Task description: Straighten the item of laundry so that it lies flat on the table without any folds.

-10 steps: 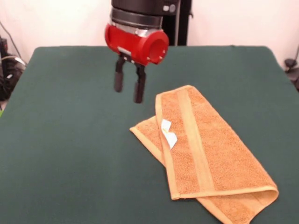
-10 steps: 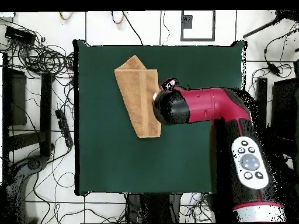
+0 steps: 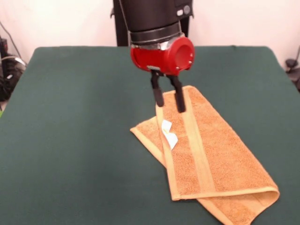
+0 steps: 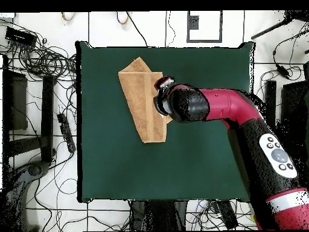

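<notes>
The orange-tan towel (image 3: 206,154) lies folded over on the dark green table (image 3: 70,140), right of centre in the front view, with a woven stripe band along it and a small white tag (image 3: 168,134) on its left fold. My gripper (image 3: 168,102) is open and empty. It hangs high above the towel's left edge. In the overhead view the towel (image 4: 140,96) lies at the table's upper left, and the red wrist (image 4: 181,104) covers its right edge, hiding the fingers.
Cables and equipment lie on the floor left of the table (image 4: 42,66). The robot's pedestal (image 3: 150,18) stands at the table's far side. Bare green cloth spreads to the left of the towel (image 3: 61,117).
My gripper has moved to the right in the front view, from over bare table to high above the towel's left edge. The towel has not moved.
</notes>
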### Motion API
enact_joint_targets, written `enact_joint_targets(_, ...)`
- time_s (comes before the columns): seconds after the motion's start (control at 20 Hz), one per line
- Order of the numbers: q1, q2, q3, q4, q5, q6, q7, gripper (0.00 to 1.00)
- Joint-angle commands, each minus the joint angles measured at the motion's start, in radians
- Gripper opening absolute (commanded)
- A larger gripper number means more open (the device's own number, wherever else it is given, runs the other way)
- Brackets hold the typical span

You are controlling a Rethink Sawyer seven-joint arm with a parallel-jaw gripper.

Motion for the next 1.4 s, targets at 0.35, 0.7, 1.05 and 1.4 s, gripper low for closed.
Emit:
enact_joint_targets(0.35, -0.004, 0.085, 0.279, 0.072, -0.225, -0.025, -0.58, 1.0)
enact_joint_targets(0.7, -0.017, 0.154, 0.272, 0.029, -0.288, -0.009, -0.627, 1.0)
enact_joint_targets(1.05, -0.027, 0.182, 0.271, -0.034, -0.333, 0.07, -0.779, 1.0)
enact_joint_targets(1.4, -0.052, 0.198, 0.25, -0.067, -0.354, 0.139, -0.902, 1.0)
